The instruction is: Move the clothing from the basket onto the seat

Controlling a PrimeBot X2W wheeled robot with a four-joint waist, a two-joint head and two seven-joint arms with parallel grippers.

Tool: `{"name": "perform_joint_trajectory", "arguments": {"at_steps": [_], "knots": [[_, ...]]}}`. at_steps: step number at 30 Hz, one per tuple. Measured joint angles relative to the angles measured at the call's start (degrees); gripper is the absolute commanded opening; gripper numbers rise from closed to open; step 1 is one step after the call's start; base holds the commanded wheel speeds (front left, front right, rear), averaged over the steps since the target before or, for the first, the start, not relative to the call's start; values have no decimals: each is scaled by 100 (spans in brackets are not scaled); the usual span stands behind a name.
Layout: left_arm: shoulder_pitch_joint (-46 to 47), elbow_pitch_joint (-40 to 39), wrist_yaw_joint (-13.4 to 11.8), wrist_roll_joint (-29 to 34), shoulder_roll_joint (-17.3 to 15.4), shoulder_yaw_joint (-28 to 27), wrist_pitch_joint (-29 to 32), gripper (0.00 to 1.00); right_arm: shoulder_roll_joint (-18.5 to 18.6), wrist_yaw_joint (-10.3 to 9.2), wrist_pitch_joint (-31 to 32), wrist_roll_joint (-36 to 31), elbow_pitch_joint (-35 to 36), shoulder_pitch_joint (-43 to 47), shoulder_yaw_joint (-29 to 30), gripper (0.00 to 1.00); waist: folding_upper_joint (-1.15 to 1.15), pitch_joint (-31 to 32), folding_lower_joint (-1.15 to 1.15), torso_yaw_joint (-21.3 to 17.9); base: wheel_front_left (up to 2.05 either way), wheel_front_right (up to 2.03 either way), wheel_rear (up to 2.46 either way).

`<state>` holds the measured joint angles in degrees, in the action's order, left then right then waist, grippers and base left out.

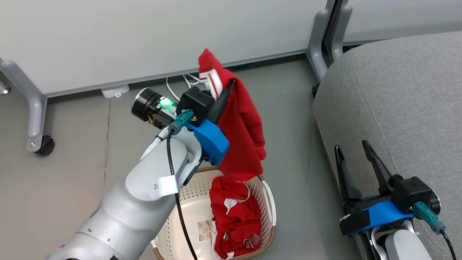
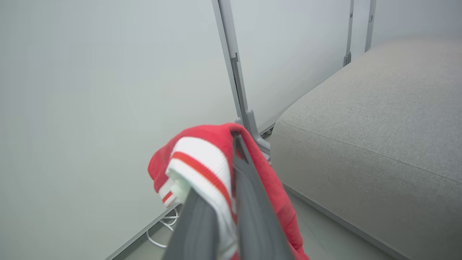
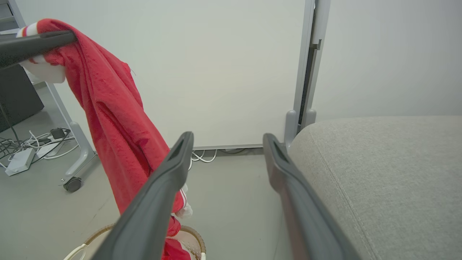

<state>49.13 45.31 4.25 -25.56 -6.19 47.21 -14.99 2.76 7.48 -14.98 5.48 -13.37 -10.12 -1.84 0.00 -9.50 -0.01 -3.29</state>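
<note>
My left gripper [image 1: 225, 88] is shut on a red garment [image 1: 240, 126] near its white striped cuff and holds it up above the cream basket [image 1: 269, 202]. The garment hangs down with its lower end just over the basket's rim. A second red garment [image 1: 234, 220] lies crumpled inside the basket. In the left wrist view the cuff [image 2: 202, 169] is pinched between the dark fingers [image 2: 252, 216]. The grey seat [image 1: 397, 101] is to the right, apart from the held garment. My right gripper [image 1: 355, 150] stands open and empty beside the seat's left edge.
White partition panels on grey wheeled legs [image 1: 34, 108] stand behind the basket. White cables [image 1: 177, 85] lie on the floor under the panel. A strip of grey floor [image 1: 292, 144] separates the basket and the seat.
</note>
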Motion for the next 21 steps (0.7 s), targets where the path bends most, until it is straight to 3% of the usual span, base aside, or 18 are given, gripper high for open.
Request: {"name": "perform_joint_trajectory", "arguments": {"at_steps": [21], "knots": [[115, -892, 85, 83, 290, 137, -1, 0, 1, 0, 0, 14, -126, 483, 60, 100, 0, 897, 0, 67, 0, 0, 0]]}}
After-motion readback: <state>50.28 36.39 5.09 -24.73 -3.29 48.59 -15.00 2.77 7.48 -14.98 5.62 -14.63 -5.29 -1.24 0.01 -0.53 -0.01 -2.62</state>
